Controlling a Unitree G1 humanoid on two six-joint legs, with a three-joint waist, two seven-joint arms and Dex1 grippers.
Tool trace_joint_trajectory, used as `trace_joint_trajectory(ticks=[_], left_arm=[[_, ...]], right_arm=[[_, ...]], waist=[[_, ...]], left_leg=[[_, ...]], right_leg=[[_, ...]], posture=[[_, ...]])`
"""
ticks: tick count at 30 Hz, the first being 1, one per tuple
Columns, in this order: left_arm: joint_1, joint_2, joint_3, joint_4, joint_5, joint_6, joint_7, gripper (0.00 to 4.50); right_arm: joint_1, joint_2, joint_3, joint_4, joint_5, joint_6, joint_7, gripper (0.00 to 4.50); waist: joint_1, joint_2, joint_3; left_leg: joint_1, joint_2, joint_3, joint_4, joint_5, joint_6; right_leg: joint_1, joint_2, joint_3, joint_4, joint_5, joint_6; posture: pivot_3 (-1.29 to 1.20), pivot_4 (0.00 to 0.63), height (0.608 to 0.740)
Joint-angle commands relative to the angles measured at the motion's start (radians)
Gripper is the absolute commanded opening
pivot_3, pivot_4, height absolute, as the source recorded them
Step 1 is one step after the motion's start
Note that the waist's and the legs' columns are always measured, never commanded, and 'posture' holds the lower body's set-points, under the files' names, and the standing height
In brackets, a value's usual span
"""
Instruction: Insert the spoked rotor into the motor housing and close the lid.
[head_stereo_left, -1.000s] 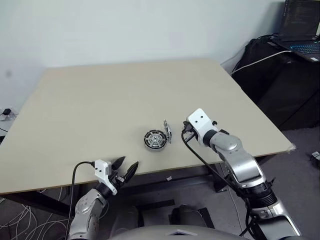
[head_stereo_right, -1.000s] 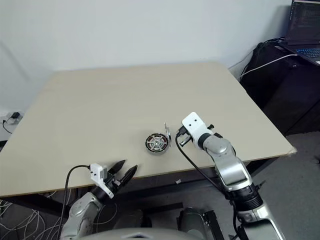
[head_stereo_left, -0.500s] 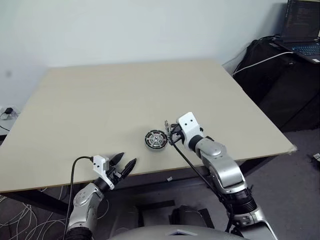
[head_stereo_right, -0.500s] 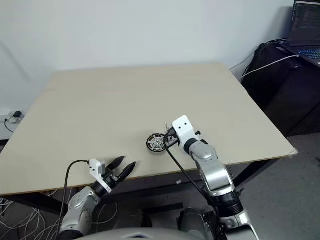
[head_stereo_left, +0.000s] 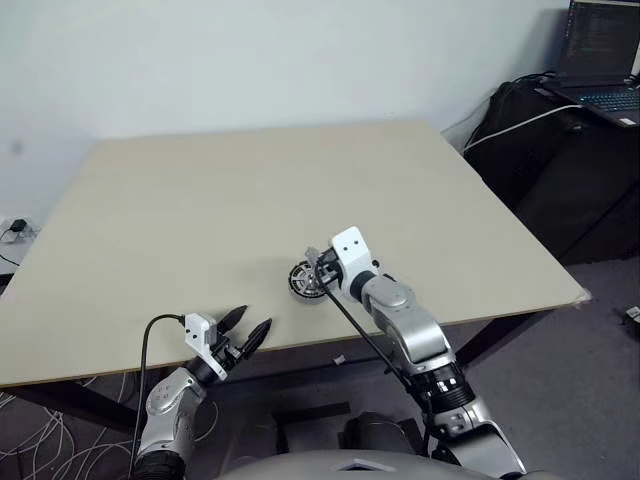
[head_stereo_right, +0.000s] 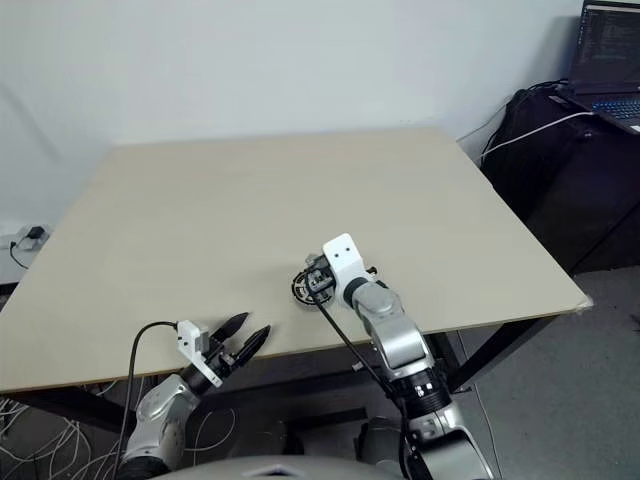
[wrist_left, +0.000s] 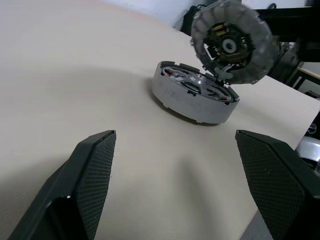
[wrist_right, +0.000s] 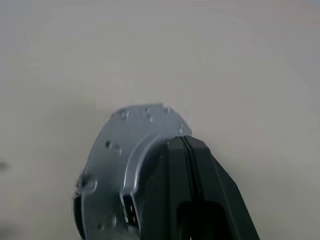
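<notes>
Since one second ago the right arm has swung to the left and pushed the lid, which stood upright at the right side of the round part, over toward it. On the wide beige surface (head_stereo_left: 200, 190) the motor housing (wrist_left: 195, 97) lies near the front edge, a little right of the middle; its open top shows silver spokes and a hub inside, so I judge that the spoked rotor (wrist_left: 196, 84) is already seated. What is left is the closing. The lid (wrist_left: 231, 41) is on edge, tilted over the far right side of the housing, its lower rim touching or nearly touching the housing's top. It must still be laid flat and pressed down. The right gripper (head_stereo_left: 322, 275) reaches forward and to the left, pointing somewhat downward, and its jaws are shut and empty, pushing against the lid's outer face. The left gripper (head_stereo_left: 245, 328) hovers at the front edge of the surface, left of the housing, pointing level toward it, with jaws spread wide and empty.
</notes>
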Motion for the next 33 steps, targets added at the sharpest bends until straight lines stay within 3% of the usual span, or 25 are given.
trace_joint_trajectory(ticks=[1, 7, 15, 26, 33], left_arm=[[-0.007, 0.012, 0.039, 0.063, -0.002, -0.028, 0.0, 4.04], [0.063, -0.007, 0.024, -0.012, 0.007, -0.045, 0.017, 4.04], [-0.003, 0.01, 0.061, 0.166, -0.004, -0.107, -0.04, 4.04], [0.004, 0.003, 0.063, 0.131, 0.004, -0.103, -0.045, 4.04], [0.047, -0.009, 0.045, 0.027, 0.011, -0.067, -0.014, 4.04]], right_arm=[[-0.044, 0.024, 0.006, 0.039, -0.001, -0.045, -0.002, 0.02], [-0.077, 0.045, 0.0, 0.132, 0.001, -0.082, -0.008, 0.02], [-0.107, 0.076, -0.023, 0.258, 0.009, -0.113, -0.018, 0.02], [-0.128, 0.103, -0.048, 0.409, 0.006, -0.161, -0.03, 0.02], [-0.111, 0.104, -0.059, 0.321, 0.044, -0.184, 0.026, 0.02]], waist=[[-0.002, 0.001, -0.001], [-0.015, 0.002, -0.002], [-0.016, 0.005, -0.004], [-0.017, 0.007, -0.007], [-0.017, 0.005, -0.007]], left_leg=[[0.0, 0.0, 0.0, 0.0, 0.0, 0.0], [0.0, 0.001, 0.0, -0.001, 0.0, 0.0], [0.002, 0.0, 0.0, -0.001, 0.0, -0.001], [0.009, 0.006, 0.0, -0.001, -0.001, -0.001], [0.008, 0.006, 0.002, -0.002, -0.003, -0.006]], right_leg=[[0.0, 0.0, 0.0, 0.0, 0.0, 0.0], [0.0, 0.0, 0.0, 0.0, 0.0, 0.0], [0.001, 0.0, -0.001, 0.0, -0.001, -0.001], [0.003, -0.001, -0.007, 0.001, 0.0, 0.0], [0.001, -0.001, -0.007, 0.0, -0.001, -0.002]], posture=[[0.0, 0.0, 0.74], [0.0, 0.0, 0.74], [0.0, 0.0, 0.74], [0.0, 0.0, 0.74], [0.0, 0.0, 0.74]])
